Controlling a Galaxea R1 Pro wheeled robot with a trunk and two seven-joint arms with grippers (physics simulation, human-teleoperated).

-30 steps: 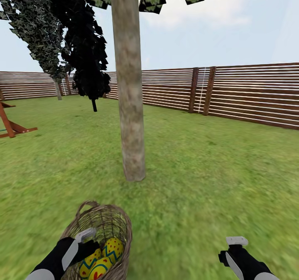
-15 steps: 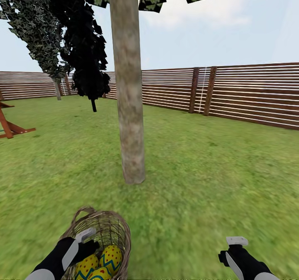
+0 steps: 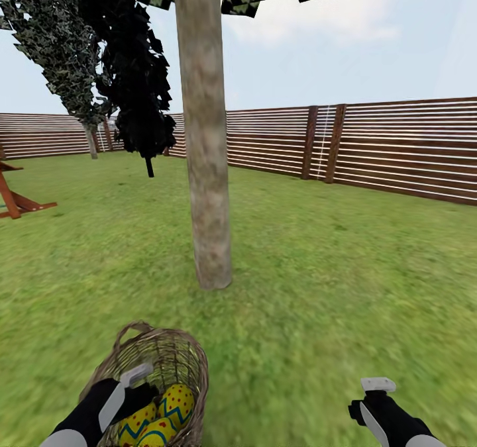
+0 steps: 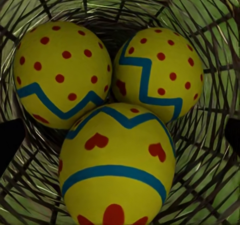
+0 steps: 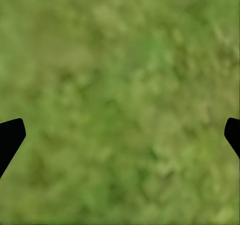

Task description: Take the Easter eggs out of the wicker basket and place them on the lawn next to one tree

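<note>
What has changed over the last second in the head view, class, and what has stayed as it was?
Little changed. The wicker basket dipped slightly in the view half a second ago and is back where it began, as is the tree, so the camera probably bobbed. The left pincer stays above the three Easter eggs, open, holding nothing; the right pincer stays over the lawn.

The wicker basket (image 3: 173, 357) is rough, open-woven brown cane. Inside it the three Easter eggs (image 4: 117, 165) look smooth and softly glossy, like painted plastic. Beyond the basket, the tree (image 3: 207, 169) has matt, mottled bark. The fence (image 3: 397, 149) behind it is slatted brown wood; the lawn (image 3: 344, 301) is coarse grass.
</note>
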